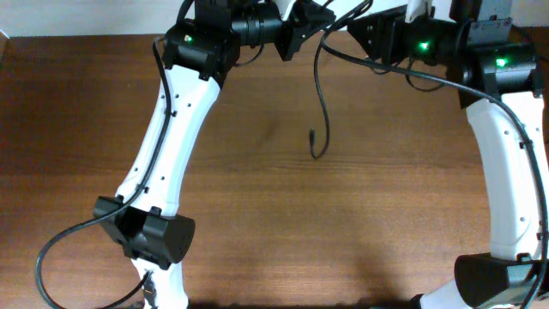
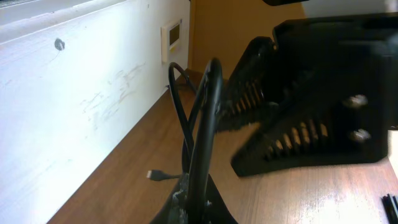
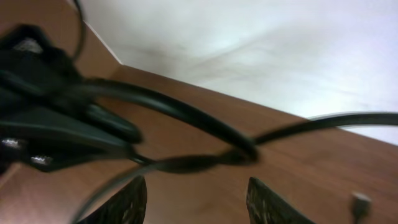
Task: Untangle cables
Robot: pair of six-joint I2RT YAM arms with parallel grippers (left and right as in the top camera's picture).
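1. Up at the twelve o'clock edge of the table (image 1: 257, 206), seen from overhead, the left hand (image 1: 290, 39) is clamped shut on the cables (image 1: 321, 94). Its wrist camera shows black cord rising straight out of the pinched tips into a narrow loop.
2. Just to that hand's three o'clock side, one thin strand runs toward six o'clock. It ends in a small hook with a plug (image 1: 312, 137) near the middle of the table. Whether the strand lies flat all the way or hangs partly in the air I cannot tell.
3. I judge the cord light, limp and rather slick. It will sag, swing and slide through a loose pinch, and the plug is the part most likely to snag in a loop. The best hold looks to be bare cord just beside the twist, not the plug.
4. At about one o'clock the right hand (image 1: 360, 34) faces the left one, its fingers (image 3: 127, 199) spread apart and holding nothing. In its wrist camera a twisted stretch of cord crosses at its twelve o'clock, between the two hands. It lies just beyond the fingertips and does not touch them.
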